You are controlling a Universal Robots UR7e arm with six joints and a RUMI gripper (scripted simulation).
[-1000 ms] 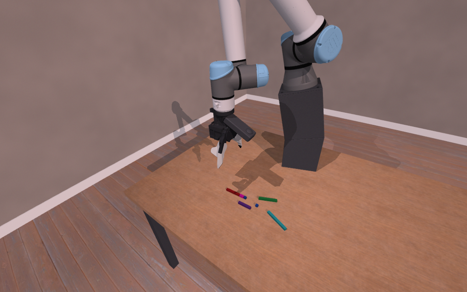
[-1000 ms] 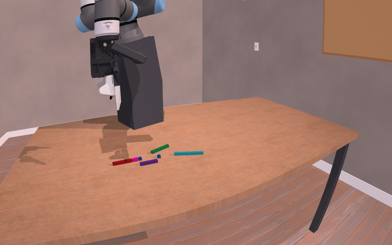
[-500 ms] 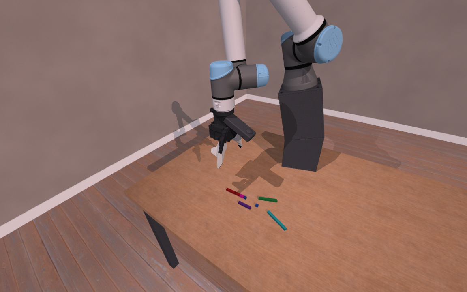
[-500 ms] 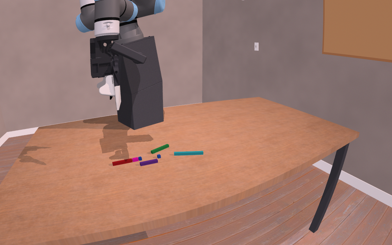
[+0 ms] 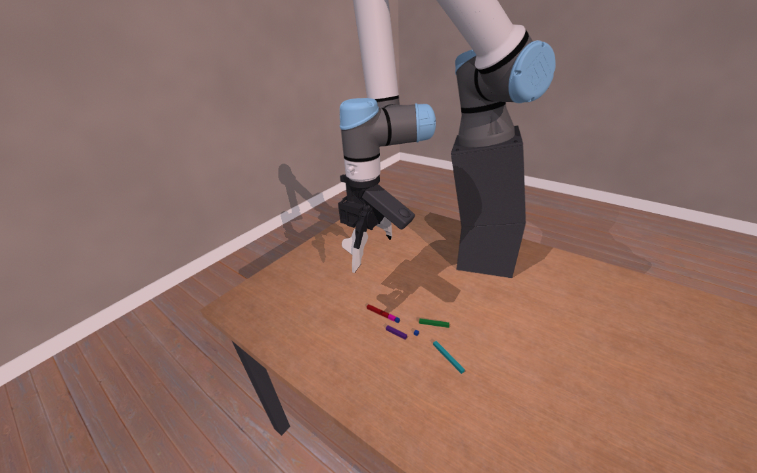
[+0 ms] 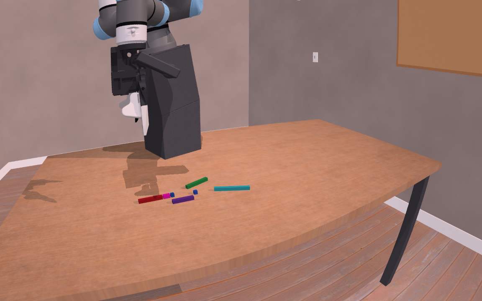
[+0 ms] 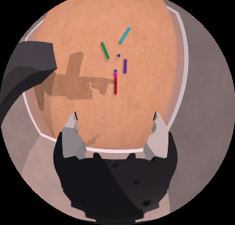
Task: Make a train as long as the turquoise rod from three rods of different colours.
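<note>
The end effector (image 5: 372, 253) (image 6: 141, 128) (image 7: 115, 112) was fully open, had hold of nothing, and hung above the bench (image 5: 575, 353) (image 6: 273, 224) (image 7: 147, 87), clear of all the rods. In the exterior view, the train lay flat below it, in one straight line from left to right: the red rod (image 5: 377, 309) (image 6: 150, 199) (image 7: 115, 86), the magenta rod (image 5: 391, 316) (image 6: 166, 195) (image 7: 115, 74) and a blue rod (image 5: 397, 320) (image 6: 172, 194) (image 7: 115, 70). Their ends were touching or almost touching; which one, I could not tell. The purple rod (image 5: 395, 332) (image 6: 183, 199) (image 7: 125, 66) lay apart, on the near side. Another, loose blue piece (image 5: 416, 332) (image 6: 195, 192) (image 7: 119, 55) was to the right of the train, and the green rod (image 5: 434, 322) (image 6: 196, 182) (image 7: 104, 50) was on its far side. The turquoise rod (image 5: 448, 356) (image 6: 232, 188) (image 7: 125, 35) lay alone, farthest to the right.
</note>
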